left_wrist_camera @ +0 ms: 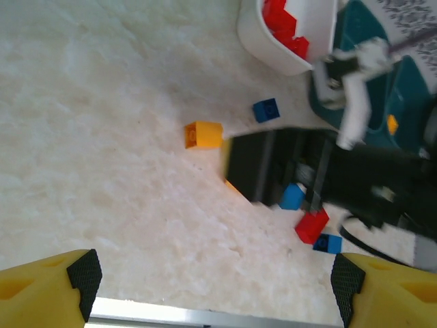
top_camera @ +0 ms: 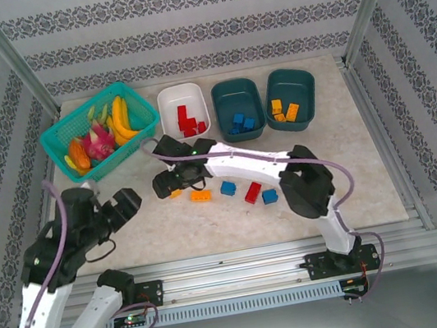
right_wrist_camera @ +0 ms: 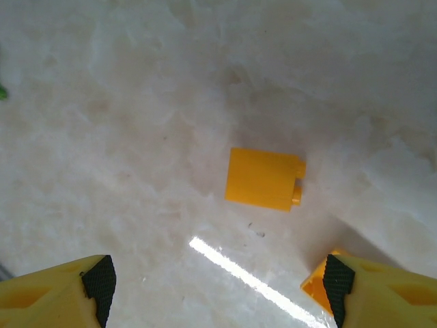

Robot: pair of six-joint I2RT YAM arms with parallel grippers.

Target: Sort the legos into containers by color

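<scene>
Loose legos lie mid-table: two orange point(top_camera: 200, 195) point(top_camera: 175, 192), three blue point(top_camera: 227, 187) point(top_camera: 269, 196) and one red point(top_camera: 253, 192). The white container point(top_camera: 167, 99) holds red legos, one teal container point(top_camera: 233, 87) holds blue ones and the other teal container point(top_camera: 288, 75) holds orange ones. My right gripper point(top_camera: 164, 187) is open just above the table. An orange lego point(right_wrist_camera: 265, 179) lies ahead of its jaws point(right_wrist_camera: 218, 283), and another orange lego point(right_wrist_camera: 315, 283) sits beside its right fingertip. My left gripper point(top_camera: 129, 201) point(left_wrist_camera: 216, 287) is open and holds nothing, near the table's front left.
A turquoise basket point(top_camera: 61, 141) of toy fruit stands at the back left. The right arm point(top_camera: 243, 162) stretches leftward across the loose bricks. A metal rail point(top_camera: 258, 253) runs along the table's front edge.
</scene>
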